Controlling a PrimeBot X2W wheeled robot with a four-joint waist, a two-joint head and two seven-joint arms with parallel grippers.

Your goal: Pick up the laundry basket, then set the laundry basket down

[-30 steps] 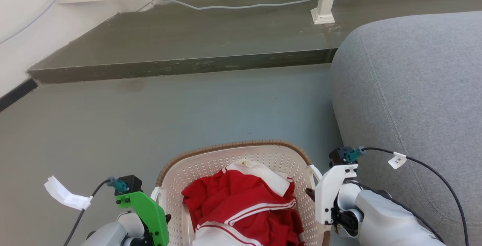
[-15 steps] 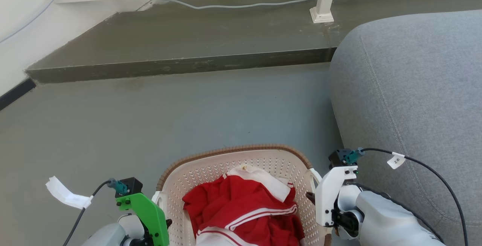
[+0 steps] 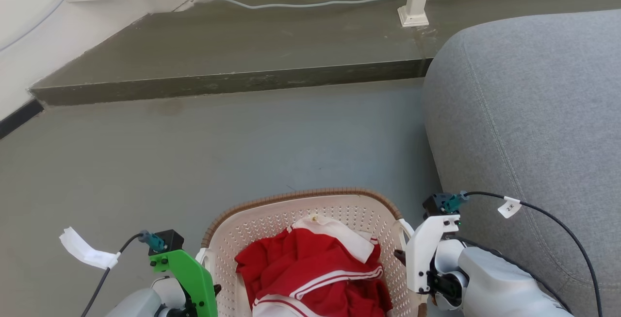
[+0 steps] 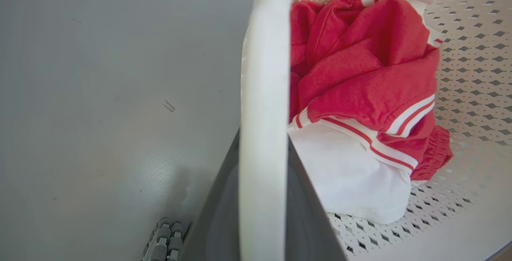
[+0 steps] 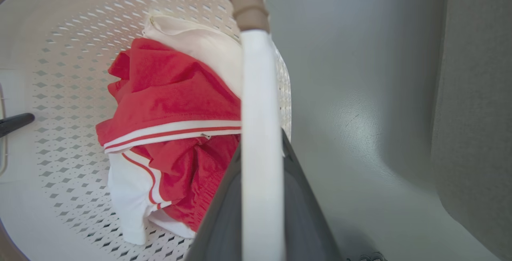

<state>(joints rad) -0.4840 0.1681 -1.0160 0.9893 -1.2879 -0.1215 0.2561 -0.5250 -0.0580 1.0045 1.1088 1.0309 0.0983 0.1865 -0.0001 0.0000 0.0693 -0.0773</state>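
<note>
Since a second earlier the basket (image 3: 301, 194) had sunk a little lower in the head view, while the step (image 3: 218, 84) beyond had slid slightly up, so my head had moved too. The basket sat low and close before me, between my two arms, over the grey floor (image 3: 194, 161) and just left of the sofa (image 3: 533, 113); whether it touched the floor I could not tell. Its mouth faced up, with red and white clothes (image 3: 310, 268) heaped inside. Handle to handle it lay across me, left to right, its right end a little farther out than its left. Its near side was cut off, so I could not say whether that was its long axis. My left gripper (image 4: 264, 137) was closed on the left handle (image 4: 264, 73), the white bar pinched between both dark fingers (image 4: 224, 197). My right gripper (image 5: 262, 141) was clamped the same way on the right handle (image 5: 260, 93).
</note>
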